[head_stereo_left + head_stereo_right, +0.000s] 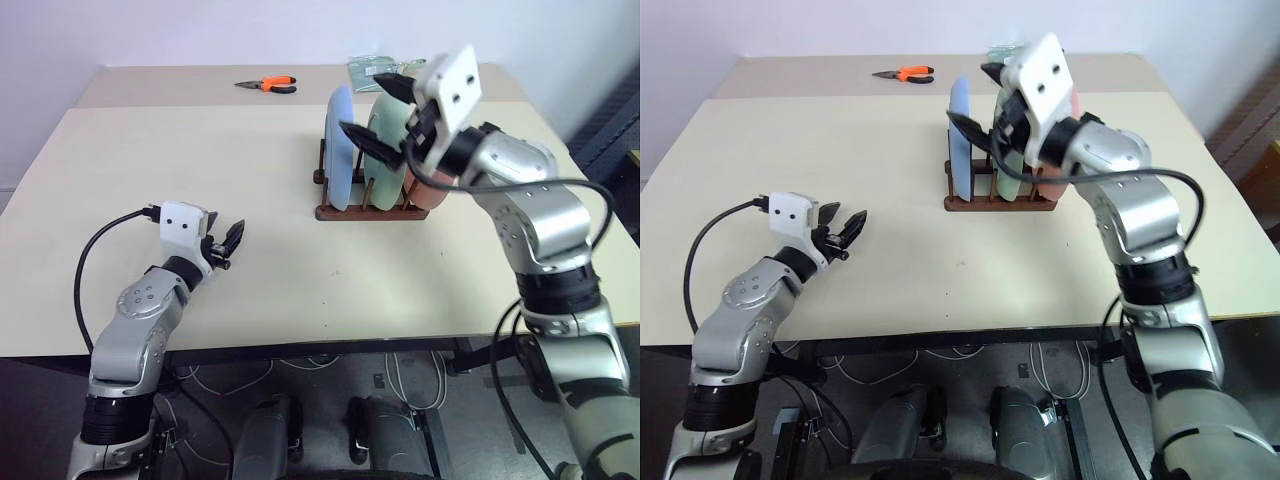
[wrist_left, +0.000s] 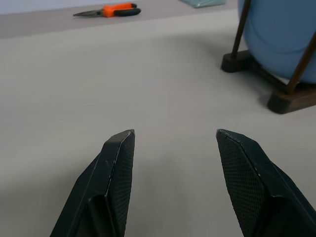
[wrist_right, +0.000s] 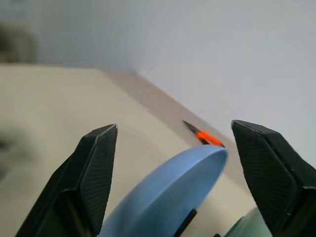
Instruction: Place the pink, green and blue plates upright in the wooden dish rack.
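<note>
Plates racked, both grippers empty

Left gripper (image 1: 232, 243) hovers low over the near table (image 1: 150, 170), jaws spread, gripping nothing. Farther back, the wooden dish rack (image 1: 365, 211) holds the blue plate (image 1: 340, 150), green plate (image 1: 386, 150) and pink plate (image 1: 432, 190) upright. Right gripper (image 1: 380, 110) sits above them, jaws wide apart. Orange pliers (image 1: 270, 85) lie beyond.

Legible text, labels, brands, numbers, signs: none. Nothing can be read on any surface in any view.
</note>
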Robot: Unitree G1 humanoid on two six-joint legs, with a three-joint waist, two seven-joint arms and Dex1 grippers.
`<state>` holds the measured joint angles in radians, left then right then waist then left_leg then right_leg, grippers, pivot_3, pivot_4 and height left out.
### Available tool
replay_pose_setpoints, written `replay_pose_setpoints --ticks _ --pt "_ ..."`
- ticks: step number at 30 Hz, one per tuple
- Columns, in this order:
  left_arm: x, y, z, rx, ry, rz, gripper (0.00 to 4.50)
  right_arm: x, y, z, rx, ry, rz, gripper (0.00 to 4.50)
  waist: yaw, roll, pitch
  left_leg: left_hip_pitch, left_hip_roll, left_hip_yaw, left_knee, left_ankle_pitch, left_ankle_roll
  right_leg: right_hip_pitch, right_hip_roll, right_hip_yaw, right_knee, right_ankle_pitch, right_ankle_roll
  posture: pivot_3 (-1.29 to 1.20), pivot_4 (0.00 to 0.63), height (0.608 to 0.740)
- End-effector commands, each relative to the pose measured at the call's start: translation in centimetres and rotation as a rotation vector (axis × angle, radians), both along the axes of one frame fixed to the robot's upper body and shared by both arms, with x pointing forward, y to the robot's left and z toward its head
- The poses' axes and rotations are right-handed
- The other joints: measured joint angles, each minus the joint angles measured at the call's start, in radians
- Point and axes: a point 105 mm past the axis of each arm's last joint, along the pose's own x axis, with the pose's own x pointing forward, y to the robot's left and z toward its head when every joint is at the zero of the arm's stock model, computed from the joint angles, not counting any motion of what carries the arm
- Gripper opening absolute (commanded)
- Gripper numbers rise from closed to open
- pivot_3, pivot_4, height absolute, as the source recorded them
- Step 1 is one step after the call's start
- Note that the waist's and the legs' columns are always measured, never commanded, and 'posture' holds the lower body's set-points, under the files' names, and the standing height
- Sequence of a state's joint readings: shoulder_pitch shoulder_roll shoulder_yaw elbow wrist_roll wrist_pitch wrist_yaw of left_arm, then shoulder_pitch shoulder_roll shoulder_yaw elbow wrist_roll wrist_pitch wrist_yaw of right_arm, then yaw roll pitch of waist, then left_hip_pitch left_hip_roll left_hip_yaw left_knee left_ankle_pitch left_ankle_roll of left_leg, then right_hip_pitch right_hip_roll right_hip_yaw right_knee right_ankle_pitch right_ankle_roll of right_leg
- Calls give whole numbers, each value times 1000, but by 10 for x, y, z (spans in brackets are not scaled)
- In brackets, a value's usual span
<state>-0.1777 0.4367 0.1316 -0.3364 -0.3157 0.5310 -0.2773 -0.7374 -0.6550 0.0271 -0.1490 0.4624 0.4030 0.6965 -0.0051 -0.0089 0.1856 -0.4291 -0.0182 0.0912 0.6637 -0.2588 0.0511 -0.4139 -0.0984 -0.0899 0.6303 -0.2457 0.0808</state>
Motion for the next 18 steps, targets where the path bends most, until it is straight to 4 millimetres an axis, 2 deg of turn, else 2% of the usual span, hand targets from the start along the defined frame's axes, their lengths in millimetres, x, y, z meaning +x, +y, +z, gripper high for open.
replay_pose_setpoints --ticks 1,4,6,8,14,18 --pt "-6 11 0 75 -15 2 2691 -20 -56 -5 -22 73 -47 3853 5 0 0 2 0 0 0 -1 1 1 -1 0 0 0 0 0 150 740" --pt "-10 16 -13 120 25 -28 2691 -29 -103 -37 -7 237 -153 3853 16 0 0 2 0 0 0 -2 2 2 -3 0 -2 0 0 0 150 740" --pt "-12 16 -19 137 46 -53 2691 -33 -119 -55 -24 285 -206 3853 15 1 0 3 0 0 0 -2 2 2 -3 0 -2 0 0 0 150 740" --pt "-12 13 -23 150 58 -71 2691 -34 -130 -65 -33 300 -241 3853 11 1 0 3 0 0 0 -4 0 2 -4 0 -2 0 0 0 150 740" --pt "-17 6 -28 160 83 -121 2691 -27 -142 -88 -1 329 -289 3853 11 3 0 3 0 1 0 -4 -1 1 -5 0 -1 0 -1 0 150 740" --pt "-18 0 -26 151 80 -128 2691 -23 -142 -95 6 335 -288 3853 16 4 0 3 0 1 0 -4 0 1 -5 0 -2 0 -1 0 150 740"
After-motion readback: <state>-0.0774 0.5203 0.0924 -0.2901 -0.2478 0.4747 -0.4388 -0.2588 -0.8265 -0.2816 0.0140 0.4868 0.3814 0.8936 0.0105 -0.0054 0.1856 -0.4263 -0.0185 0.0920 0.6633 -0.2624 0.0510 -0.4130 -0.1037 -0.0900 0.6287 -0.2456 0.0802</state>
